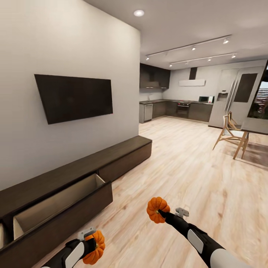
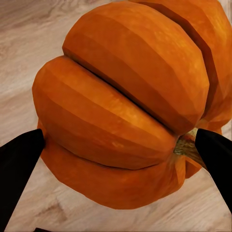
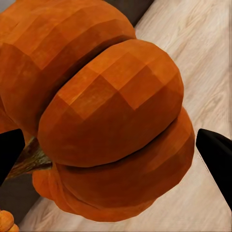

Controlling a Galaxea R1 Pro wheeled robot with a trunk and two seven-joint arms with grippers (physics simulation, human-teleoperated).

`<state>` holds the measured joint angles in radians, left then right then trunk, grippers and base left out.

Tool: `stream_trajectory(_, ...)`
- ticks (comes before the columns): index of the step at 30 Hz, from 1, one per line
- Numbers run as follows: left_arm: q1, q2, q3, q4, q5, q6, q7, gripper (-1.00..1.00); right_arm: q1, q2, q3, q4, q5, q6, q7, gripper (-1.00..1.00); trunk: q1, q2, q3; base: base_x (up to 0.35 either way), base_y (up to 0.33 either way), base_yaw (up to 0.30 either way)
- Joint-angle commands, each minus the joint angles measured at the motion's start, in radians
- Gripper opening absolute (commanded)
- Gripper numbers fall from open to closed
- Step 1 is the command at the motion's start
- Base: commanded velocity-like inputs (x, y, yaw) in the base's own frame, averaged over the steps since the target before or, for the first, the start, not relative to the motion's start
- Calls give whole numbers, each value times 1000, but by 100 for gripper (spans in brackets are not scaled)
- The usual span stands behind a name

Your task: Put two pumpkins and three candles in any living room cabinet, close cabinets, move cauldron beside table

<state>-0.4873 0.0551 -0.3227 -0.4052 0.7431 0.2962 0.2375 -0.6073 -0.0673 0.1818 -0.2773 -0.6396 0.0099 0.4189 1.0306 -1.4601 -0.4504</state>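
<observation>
Both pumpkins ride above the floor, one pinched in the left pincer point(image 1: 95, 245), one in the right pincer point(image 1: 159, 211), carried toward the cabinet point(image 1: 123, 158) whose open drawer point(image 1: 59, 208) likely awaits them.

Orange pumpkin point(image 2: 125, 101) clamped between black jaws, above wood floor point(image 2: 29, 43).

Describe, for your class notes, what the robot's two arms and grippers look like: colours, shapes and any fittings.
Both arms are black tubes carrying rounded white shell panels, seen on the left forearm and the right forearm. A small grey bracket-like fitting sits near the right wrist, with a similar one near the left. The left gripper and right gripper have plain black tapering fingers. No cables or markings are visible.
</observation>
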Motion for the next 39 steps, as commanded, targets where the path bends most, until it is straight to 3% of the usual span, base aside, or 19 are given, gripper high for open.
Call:
stream_trajectory(1, -1, 1, -9, -3, 9, 3, 9, -100, -1, 0, 7, 0, -11, 1, -2, -100, 0, -1, -1, 190, -236, 123)
stream_trajectory(9, -1, 0, -10, -3, 9, 3, 9, -100, 0, 20, 7, 0, -11, -18, -8, -100, 0, -1, 2, 131, -239, 234)
stream_trajectory(19, 0, 0, -10, -3, 11, 3, 8, -100, -1, 29, 8, 0, -11, -24, -10, -100, 0, -1, 6, 5, -24, 259)
stream_trajectory(22, 0, -9, -9, -3, 10, 3, 8, -100, -1, 29, 8, 0, -11, -24, -10, -100, -11, 20, 17, 0, 0, 259)
stream_trajectory(29, -1, -14, -7, -3, 14, 3, 8, -100, 0, 36, 51, 0, -12, -25, -16, -100, -38, 69, 41, 0, 0, 259)
stream_trajectory(39, -1, -14, -6, -3, 17, 3, 8, -100, -1, 37, 57, 0, -12, -25, -19, -100, -76, 139, 77, 0, 0, 259)
